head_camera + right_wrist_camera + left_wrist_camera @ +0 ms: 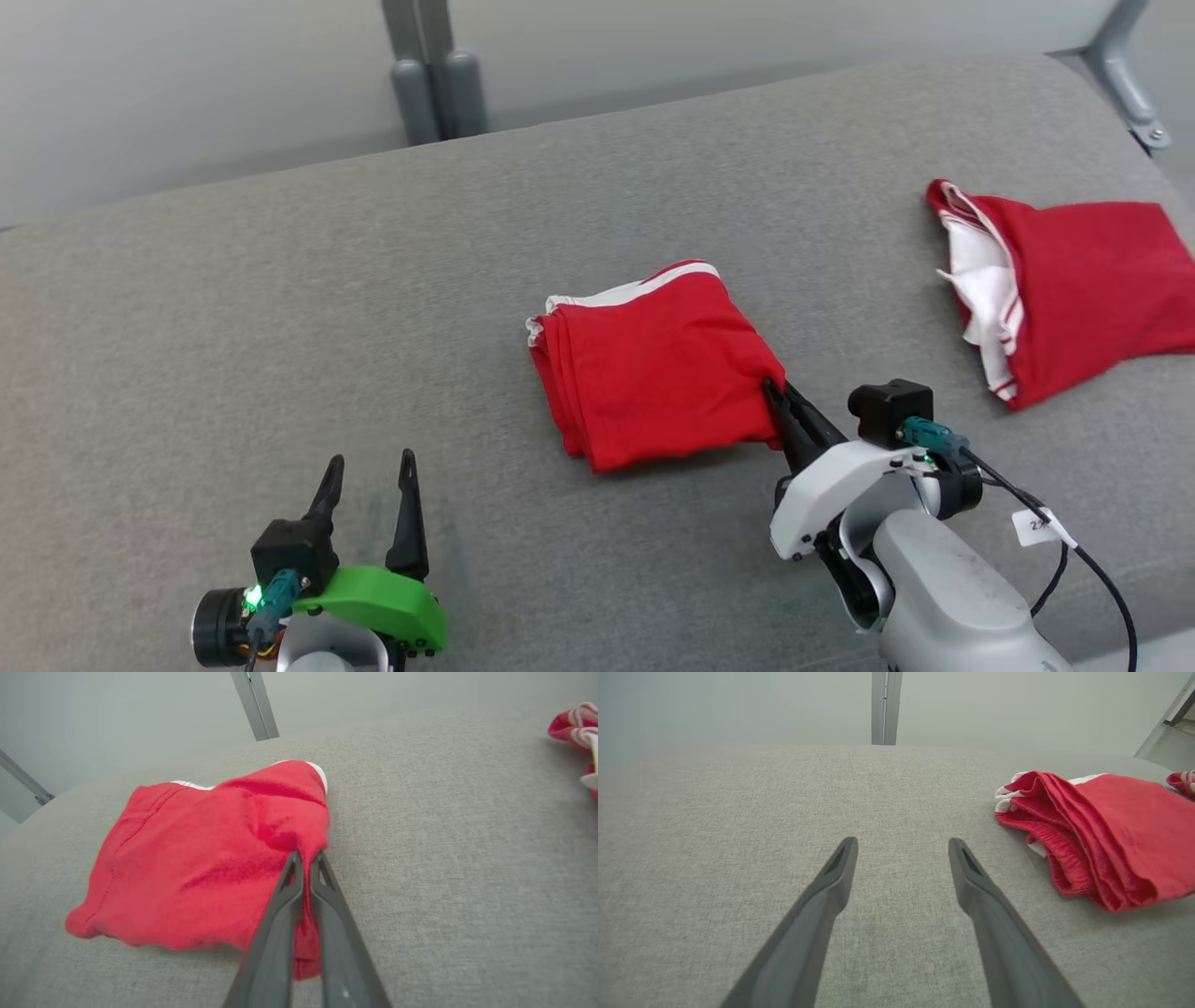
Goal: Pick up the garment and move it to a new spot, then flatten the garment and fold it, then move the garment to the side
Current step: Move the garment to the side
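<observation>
- The grey cushion (pixel 280 327) is the biggest thing in front of me; it is broad, flat and soft, which suits folding work, and I would guess cloth slides on it without snagging.
- A spare piece (pixel 1074 289), red with white trim, lies loose at the far right, well apart from the work; it looks parked there out of the way.
- The garment (pixel 653 364) sits near the middle of the cushion; it is red with a white band along its far edge, folded into a squarish stack with the layers showing on its left side; the folding looks done, so I judge that only the move to the side remains.
- The right gripper (pixel 775 397) has its jaws pinched tight on the garment's near right corner, with a ridge of cloth squeezed between the fingers; a low grip at a corner lets it drag the stack, though pulling from one corner could peel the top layers off.
- The left gripper (pixel 371 462) hangs over bare cushion at the near left, well apart from the garment; its jaws are spread wide with nothing in them; I take it to be standing clear so the right arm can work alone.
</observation>
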Motion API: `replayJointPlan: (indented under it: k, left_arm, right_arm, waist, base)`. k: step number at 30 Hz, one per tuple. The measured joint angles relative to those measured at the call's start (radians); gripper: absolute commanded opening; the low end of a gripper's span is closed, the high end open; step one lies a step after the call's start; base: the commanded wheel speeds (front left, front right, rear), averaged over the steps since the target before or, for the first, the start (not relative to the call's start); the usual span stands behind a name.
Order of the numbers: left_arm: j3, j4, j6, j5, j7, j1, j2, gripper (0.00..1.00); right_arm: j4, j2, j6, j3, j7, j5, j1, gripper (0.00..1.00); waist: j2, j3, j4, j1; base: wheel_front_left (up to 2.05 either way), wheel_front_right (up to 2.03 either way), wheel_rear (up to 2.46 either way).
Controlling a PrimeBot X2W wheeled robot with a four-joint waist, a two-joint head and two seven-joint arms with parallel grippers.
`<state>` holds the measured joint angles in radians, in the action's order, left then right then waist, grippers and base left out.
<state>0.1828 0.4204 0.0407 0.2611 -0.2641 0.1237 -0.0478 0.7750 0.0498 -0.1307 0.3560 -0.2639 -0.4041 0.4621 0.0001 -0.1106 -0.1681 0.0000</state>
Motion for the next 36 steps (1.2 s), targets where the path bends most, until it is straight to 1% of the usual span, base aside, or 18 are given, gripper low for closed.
replayJointPlan:
  k: [11, 15, 20, 23, 26, 34, 36]
  left_arm:
    - [0.032, -0.001, -0.012, 0.002, 0.0, 0.006, 0.0, 1.0]
    - [0.054, -0.002, -0.022, 0.002, 0.0, 0.01, 0.0, 1.0]
    - [0.075, -0.001, -0.023, 0.003, 0.0, 0.014, 0.001, 1.0]
    - [0.084, 0.002, -0.024, 0.002, 0.0, 0.02, 0.001, 1.0]
    - [0.089, 0.007, -0.026, -0.002, 0.0, 0.02, 0.001, 1.0]
    - [0.082, 0.009, -0.033, -0.03, 0.0, 0.021, 0.0, 1.0]
    - [0.082, 0.008, -0.037, -0.036, 0.0, 0.023, 0.0, 1.0]
  right_arm:
    - [0.01, 0.001, 0.0, 0.025, 0.0, -0.007, 0.003, 0.0]
    - [0.019, 0.001, 0.0, 0.027, 0.0, 0.006, 0.004, 0.0]
    - [0.032, 0.013, 0.0, 0.032, 0.0, 0.025, 0.016, 0.0]
    - [0.045, 0.023, 0.0, 0.041, 0.0, 0.04, 0.031, 0.0]
    - [0.068, 0.034, 0.0, 0.058, 0.0, 0.053, 0.069, 0.0]
    - [0.123, 0.091, 0.0, 0.06, 0.0, 0.075, 0.239, 0.0]
    - [0.141, 0.117, 0.0, 0.052, 0.0, 0.093, 0.287, 0.0]
  waist:
    - [0.0, 0.013, -0.214, 0.0]
    - [0.0, 0.013, -0.282, 0.0]
    - [0.0, 0.01, -0.341, 0.0]
    - [0.0, 0.002, -0.354, 0.0]
    - [0.0, -0.005, -0.346, 0.0]
    - [0.0, -0.028, -0.289, 0.0]
    - [0.0, -0.035, -0.272, 0.0]
  base:
    - [0.0, 0.0, 0.0]
    - [0.0, 0.0, 0.0]
    - [0.0, 0.0, 0.0]
    - [0.0, 0.0, 0.0]
    - [0.0, 0.0, 0.0]
    - [0.0, 0.0, 0.0]
    - [0.0, 0.0, 0.0]
